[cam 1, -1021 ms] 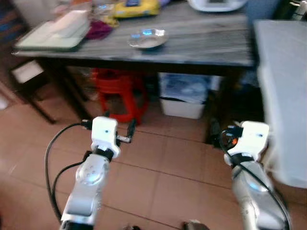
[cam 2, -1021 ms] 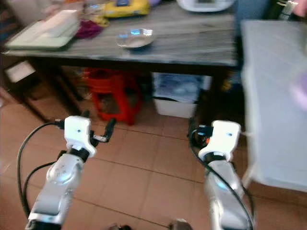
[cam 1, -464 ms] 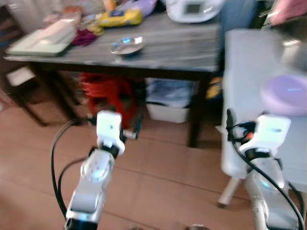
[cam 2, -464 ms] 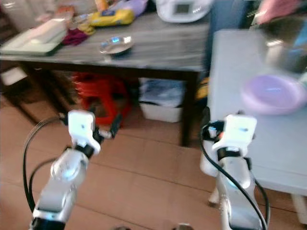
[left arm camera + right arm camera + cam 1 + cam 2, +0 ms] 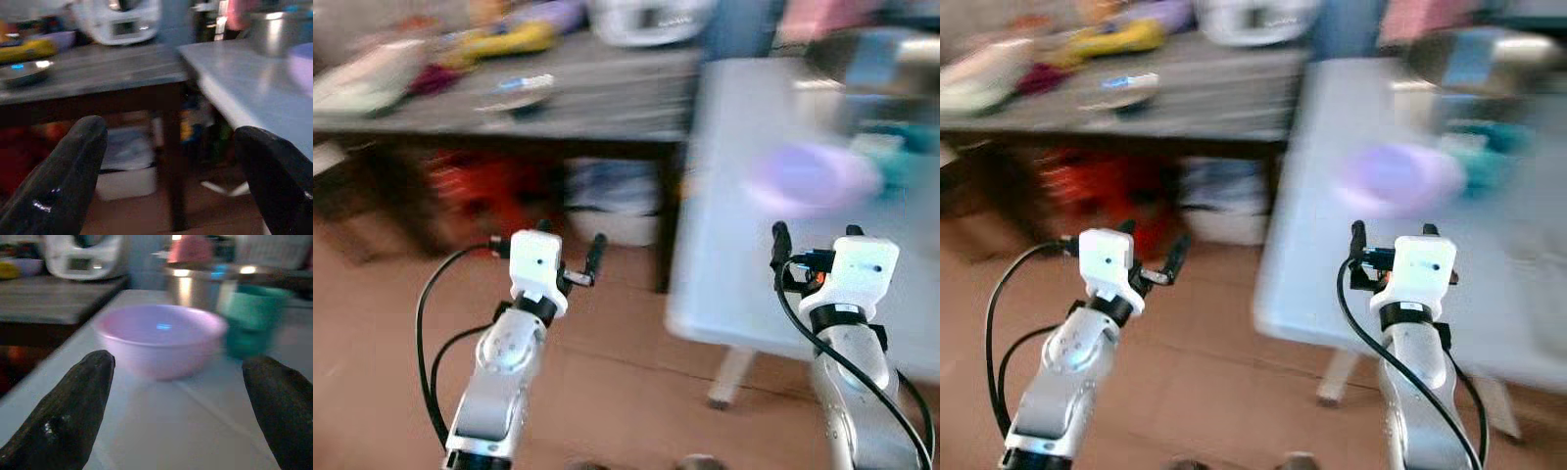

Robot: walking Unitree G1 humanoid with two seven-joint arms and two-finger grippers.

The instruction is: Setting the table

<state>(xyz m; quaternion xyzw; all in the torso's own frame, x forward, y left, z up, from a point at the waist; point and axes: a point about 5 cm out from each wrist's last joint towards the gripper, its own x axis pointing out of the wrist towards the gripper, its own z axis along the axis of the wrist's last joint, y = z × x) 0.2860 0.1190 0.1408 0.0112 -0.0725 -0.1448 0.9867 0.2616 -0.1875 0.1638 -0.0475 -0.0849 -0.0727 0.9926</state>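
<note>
Your right gripper (image 5: 176, 396) is spread wide and empty, above the near edge of the white table (image 5: 744, 284), with the purple bowl (image 5: 159, 339) at 12 o'clock and a teal cup (image 5: 252, 320) at its 2. Your left gripper (image 5: 166, 161) is spread too, empty, over the floor.

You have a round lilac plastic bowl (image 5: 159, 339) upright on the white surface (image 5: 161, 431), just beside a teal cup (image 5: 249, 320).
</note>
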